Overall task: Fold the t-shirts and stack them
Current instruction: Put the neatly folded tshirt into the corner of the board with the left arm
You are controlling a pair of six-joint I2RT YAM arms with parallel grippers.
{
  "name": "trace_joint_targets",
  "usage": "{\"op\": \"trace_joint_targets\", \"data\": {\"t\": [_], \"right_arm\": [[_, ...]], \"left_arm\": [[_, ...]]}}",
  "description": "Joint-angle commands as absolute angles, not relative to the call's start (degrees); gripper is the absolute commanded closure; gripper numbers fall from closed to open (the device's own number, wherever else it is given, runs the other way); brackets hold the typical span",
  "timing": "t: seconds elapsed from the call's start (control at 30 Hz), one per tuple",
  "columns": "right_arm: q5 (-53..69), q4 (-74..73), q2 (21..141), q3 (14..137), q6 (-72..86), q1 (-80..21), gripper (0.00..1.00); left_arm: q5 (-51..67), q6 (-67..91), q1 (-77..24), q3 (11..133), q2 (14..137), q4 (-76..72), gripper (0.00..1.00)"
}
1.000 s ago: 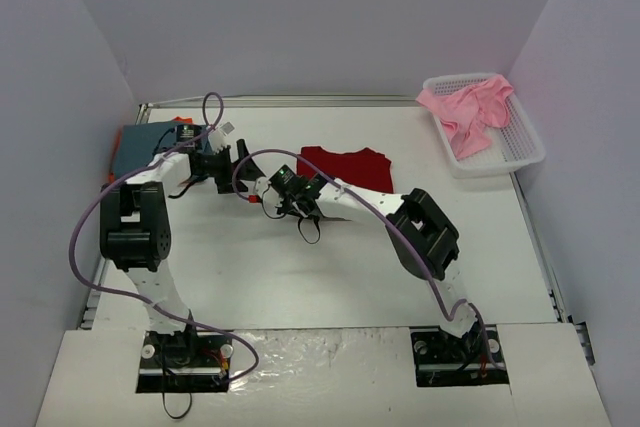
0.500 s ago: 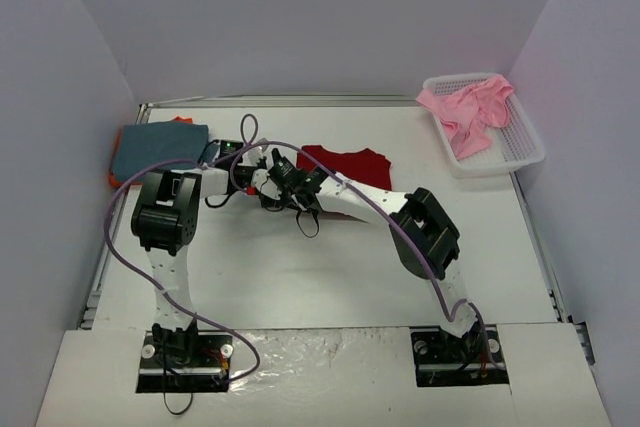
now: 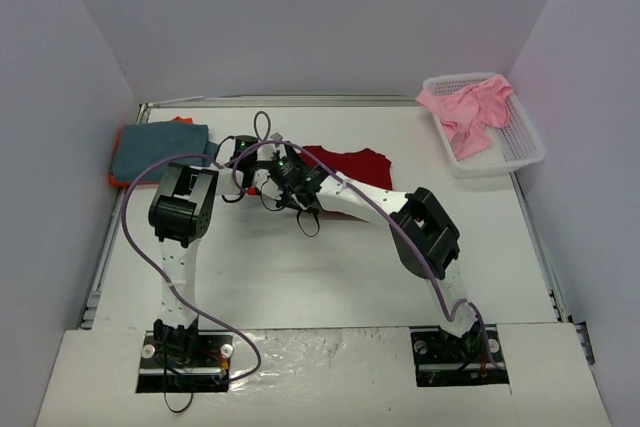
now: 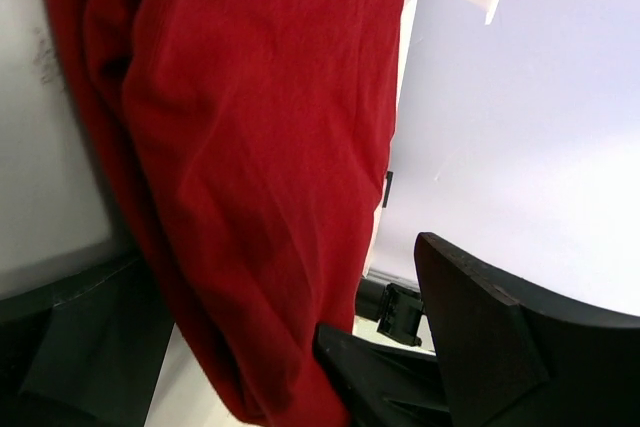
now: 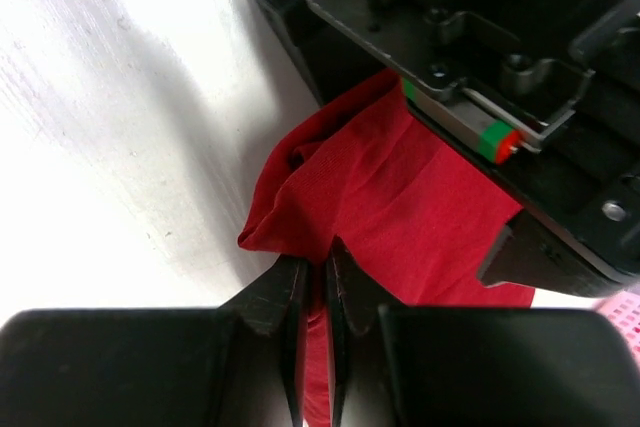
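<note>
Red cloth: the dark red t-shirt [image 3: 350, 166] lies on the white table [image 3: 330, 267] towards the back, middle; both arms meet at its left edge.
Right gripper [image 5: 316, 292]: fingers pressed together on a bunched fold of the dark red t-shirt, a thin strip of cloth pinched between them.
Left gripper [image 3: 250, 157]: jaws spread wide, set about the same edge of the shirt; from its wrist view the red cloth fills the space between the black fingers [image 4: 470, 337], not clamped.
Stack at far left: a teal-blue t-shirt [image 3: 160, 147] folded, lying on an orange t-shirt [image 3: 118, 179] that peeks out beneath.
Far right: a light pink t-shirt [image 3: 465, 107] heaped in the white lattice basket [image 3: 520, 152], well apart from the arms.
</note>
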State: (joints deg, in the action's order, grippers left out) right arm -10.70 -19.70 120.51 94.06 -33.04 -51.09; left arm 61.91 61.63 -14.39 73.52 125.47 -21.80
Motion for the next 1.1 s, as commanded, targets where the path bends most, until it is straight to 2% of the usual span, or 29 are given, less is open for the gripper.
{"op": "trace_joint_targets", "data": {"t": [0.0,0.17,0.23,0.27,0.3,0.37,0.4,0.43,0.7,0.73,0.77,0.8,0.87,0.9,1.07], "right_arm": [[-11.2,-22.0,118.3,96.2,-33.4,-51.4,1.0],[-11.2,-22.1,118.1,95.9,-33.4,-51.3,1.0],[-11.1,-22.1,118.3,95.8,-33.3,-51.3,1.0],[-11.1,-22.1,118.4,95.7,-33.3,-51.3,1.0],[-11.0,-22.1,118.4,95.6,-33.3,-51.3,1.0],[-10.8,-22.1,118.6,95.5,-33.2,-51.3,1.0],[-10.7,-22.1,118.6,95.5,-33.2,-51.3,1.0],[-10.7,-22.1,118.7,95.4,-33.2,-51.3,1.0],[-10.3,-22.1,119.1,95.4,-33.2,-51.3,1.0],[-10.1,-22.2,119.3,95.4,-33.4,-51.2,0.94],[-9.3,-24.2,119.4,96.0,-34.1,-51.2,0.7],[-5.4,-25.6,119.0,96.5,-34.4,-51.2,0.33],[-0.9,-30.4,117.6,97.4,-35.0,-51.2,0.07],[6.9,-34.1,116.2,98.2,-37.3,-51.2,0.0],[22.5,-57.7,110.1,99.8,-44.7,-50.5,0.0]], "left_arm": [[59.1,61.3,-15.6,75.4,127.2,-22.0,0.06],[60.3,63.6,-16.3,75.3,129.3,-25.0,0.05],[60.6,63.8,-16.4,75.1,129.6,-25.9,0.02],[60.7,63.8,-16.5,75.0,129.7,-26.0,0.11],[60.9,63.9,-16.6,75.0,129.7,-26.3,0.3],[61.3,63.9,-16.7,74.7,129.7,-26.1,0.58],[61.5,63.8,-16.8,74.7,129.8,-25.9,0.85],[62.0,63.6,-16.8,75.1,130.1,-24.9,0.96],[64.2,62.8,-17.0,75.1,129.5,-23.7,0.98],[64.4,62.7,-17.0,75.1,129.3,-23.7,0.98],[64.6,62.5,-16.9,75.5,129.1,-23.6,0.98],[64.9,62.1,-16.8,75.8,128.7,-22.2,0.98],[64.8,59.8,-16.3,76.7,128.2,-19.9,0.98],[64.6,59.2,-16.0,77.8,127.8,-17.7,0.98],[64.1,54.1,-15.0,80.2,126.8,-11.6,0.98]]}}
